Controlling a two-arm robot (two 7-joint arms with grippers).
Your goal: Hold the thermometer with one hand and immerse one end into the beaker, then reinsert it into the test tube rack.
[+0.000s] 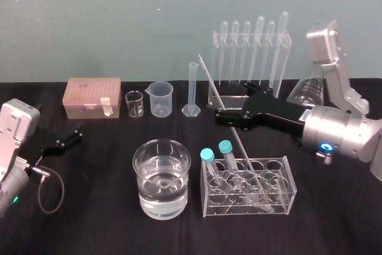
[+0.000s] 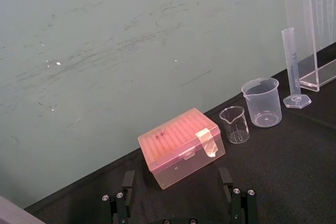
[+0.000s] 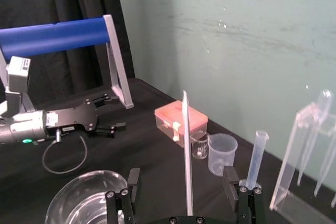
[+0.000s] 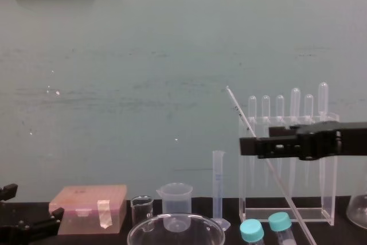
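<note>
Head view: the right hand (image 1: pixel 216 111) reaches in over the table (image 1: pixel 89 219) and meets the thermometer (image 1: pixel 239 145) at about mid-length. The thermometer leans, its foot down in a low clear holder (image 1: pixel 291 189) beside two blue-capped tubes and its top slanting toward the graduated cylinder (image 1: pixel 193 85). The beaker (image 1: pixel 138 171), part full of water, sits just left of that holder. The test tube rack (image 1: pixel 215 58), hung with pipettes, stands behind. Far left, the left hand (image 1: pixel 76 134) sits idle by the pink tip box (image 1: pixel 89 94).

Left wrist view: the left hand's fingers (image 2: pixel 227 179) are spread, nothing between them.

Right wrist view: here's the telling angle. The right hand's fingers (image 3: pixel 132 179) stand wide apart with the thermometer (image 3: pixel 186 145) upright in the gap, apparently not pinched yet.

Chest view: the right hand (image 4: pixel 245 145) crosses the slanted thermometer (image 4: pixel 238 107) in front of the test tube rack (image 4: pixel 334 182).

So this looks like the grasp, the opening step. Next calls for a gentle close on thin glass. Then comes a lift along the lean to clear the holder, before swinging left over the beaker.
</note>
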